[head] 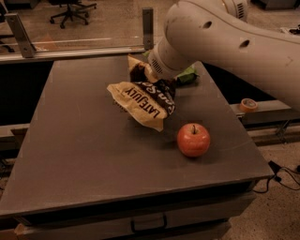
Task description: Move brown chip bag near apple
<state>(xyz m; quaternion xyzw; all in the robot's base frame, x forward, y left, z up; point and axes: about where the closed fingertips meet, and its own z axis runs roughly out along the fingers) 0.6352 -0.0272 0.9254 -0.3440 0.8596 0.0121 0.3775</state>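
The brown chip bag (143, 101), dark brown and cream with "LATE JULY" lettering, hangs tilted just above the grey table (70, 140), its lower corner close to the apple. The red-orange apple (193, 139) stands upright on the table at the front right, a short gap from the bag. My gripper (151, 77) sits at the end of the big white arm that comes in from the upper right. It is shut on the bag's top edge and is mostly hidden by the wrist and the bag.
A green chip bag (188, 75) lies at the table's back right, partly behind my arm. A tape roll (247, 104) sits on a ledge to the right. A railing with a post (148, 23) runs behind the table, and an office chair (70, 7) stands beyond it.
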